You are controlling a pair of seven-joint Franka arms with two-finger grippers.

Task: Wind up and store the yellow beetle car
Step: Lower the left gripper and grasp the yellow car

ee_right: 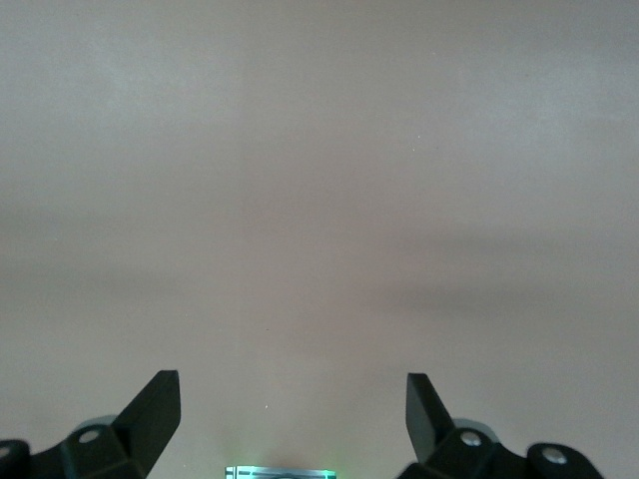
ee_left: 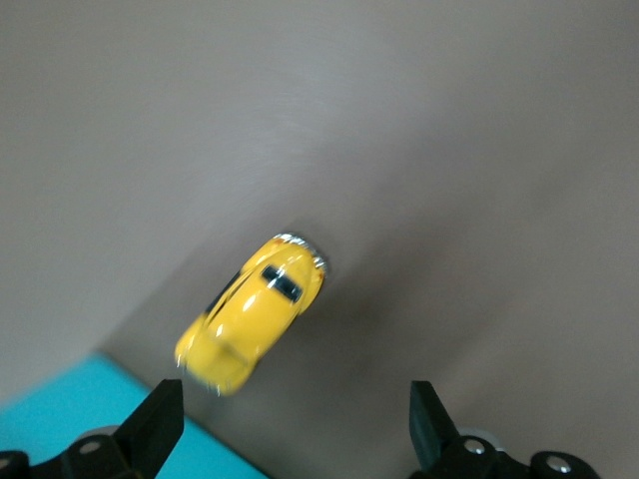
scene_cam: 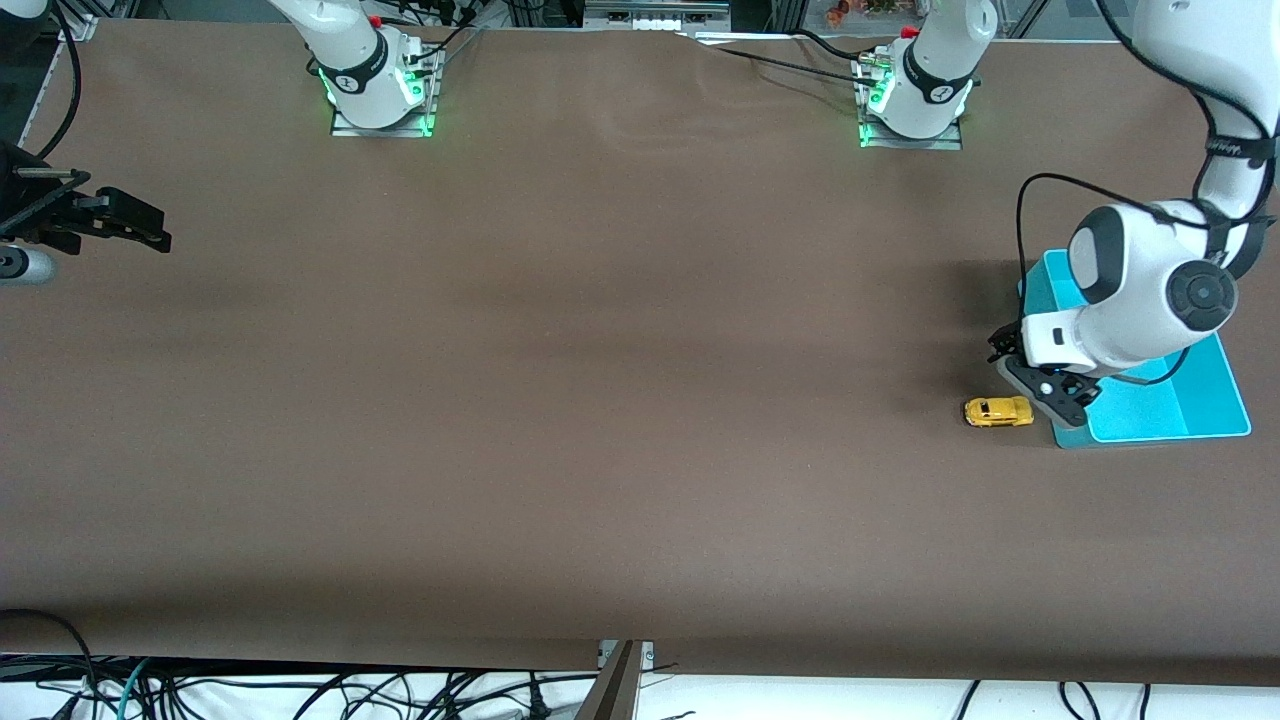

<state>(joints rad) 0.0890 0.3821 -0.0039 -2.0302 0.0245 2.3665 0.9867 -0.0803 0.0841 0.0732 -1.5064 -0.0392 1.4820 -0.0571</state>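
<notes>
The yellow beetle car (scene_cam: pixel 998 411) lies on the brown table right beside the cyan bin (scene_cam: pixel 1200 390), at the bin's corner nearest the front camera. My left gripper (scene_cam: pixel 1035 378) hangs open and empty just above the car and the bin's edge. In the left wrist view the car (ee_left: pixel 255 314) shows ahead of the open left gripper (ee_left: pixel 295 409), outside its jaws, with a corner of the bin (ee_left: pixel 60 424) beside it. My right gripper (scene_cam: pixel 140 225) waits open and empty at the right arm's end of the table; its wrist view shows the open gripper (ee_right: pixel 293 399) over bare table.
The two arm bases (scene_cam: pixel 380 90) (scene_cam: pixel 915 100) stand along the table's edge farthest from the front camera. Cables hang below the table edge nearest the front camera (scene_cam: pixel 300 690).
</notes>
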